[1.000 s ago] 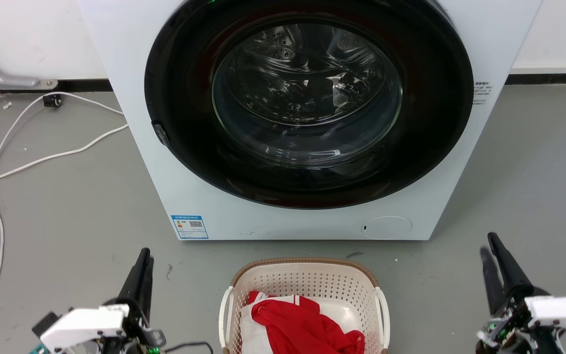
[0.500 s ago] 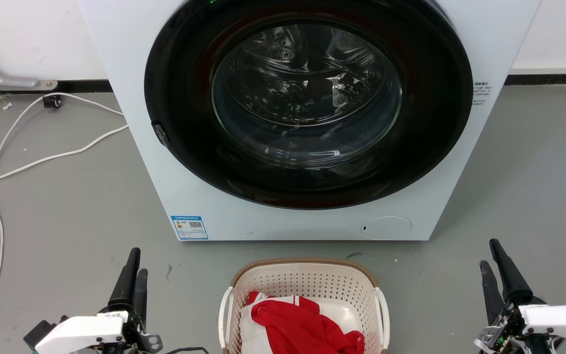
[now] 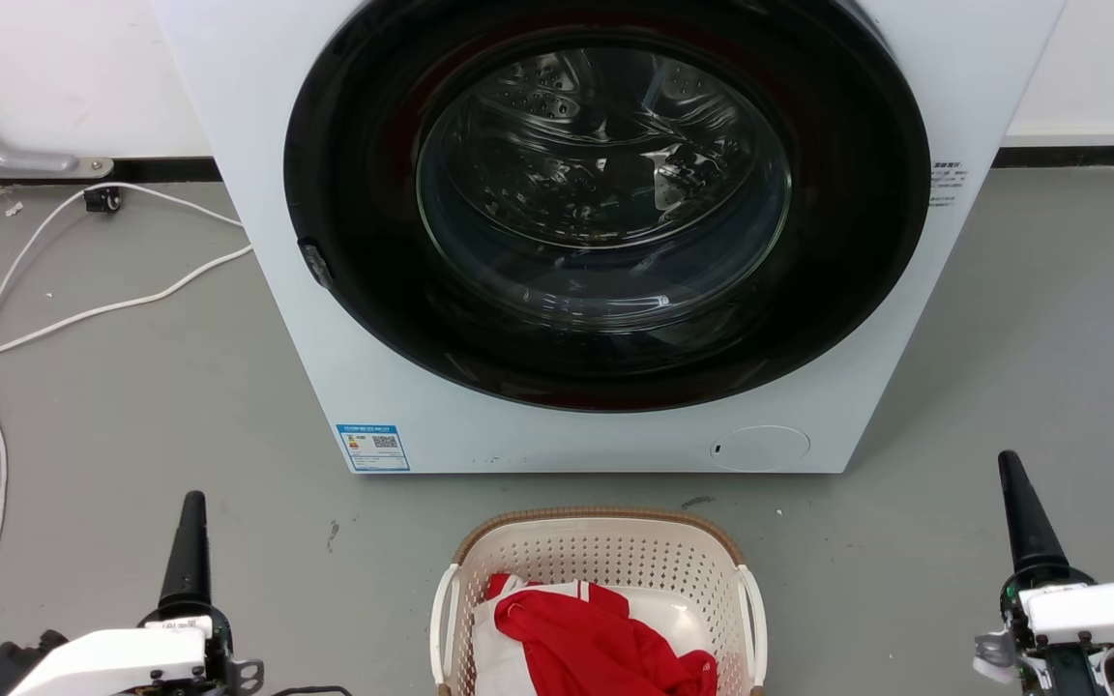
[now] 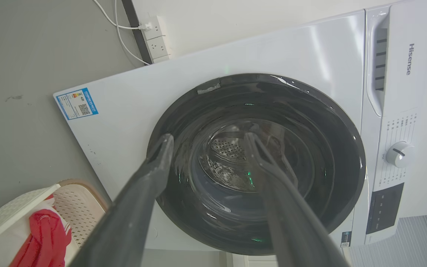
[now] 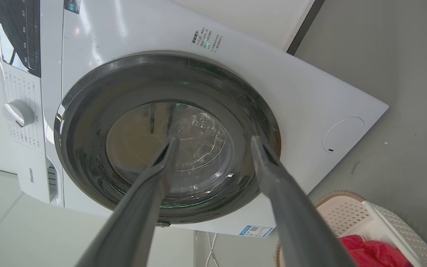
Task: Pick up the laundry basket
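Nearest, at the bottom centre of the head view, one laundry basket (image 3: 615,553) sits on the grey floor (image 3: 131,435). It is cream with perforated walls and a brown woven-look rim. It has two white side handles, one on each side. Inside lie one red garment (image 3: 605,643) and one white cloth (image 3: 661,604).

Two grippers flank the basket, each well apart from it and touching nothing. The left gripper (image 3: 193,507) is at the lower left and the right gripper (image 3: 1013,478) at the lower right, both with fingers pointing up the view. Each wrist view shows that gripper's two dark fingers spread, with a clear gap between them.

Compared with a second ago, both grippers have moved outward, away from the basket. The left one is further left and lower. The right one is further right. Each then showed two fingers side by side; now each appears edge-on as a single dark spike. The basket and the laundry in it have not shifted.

Just behind the basket stands one white washing machine (image 3: 325,387). Its one round dark door (image 3: 344,242) is closed. It carries one blue label (image 3: 373,446) at the lower left and one round flap (image 3: 760,447) at the lower right.

To the machine's left, white cable (image 3: 83,311) trails across the floor. How many separate cables there are cannot be told.
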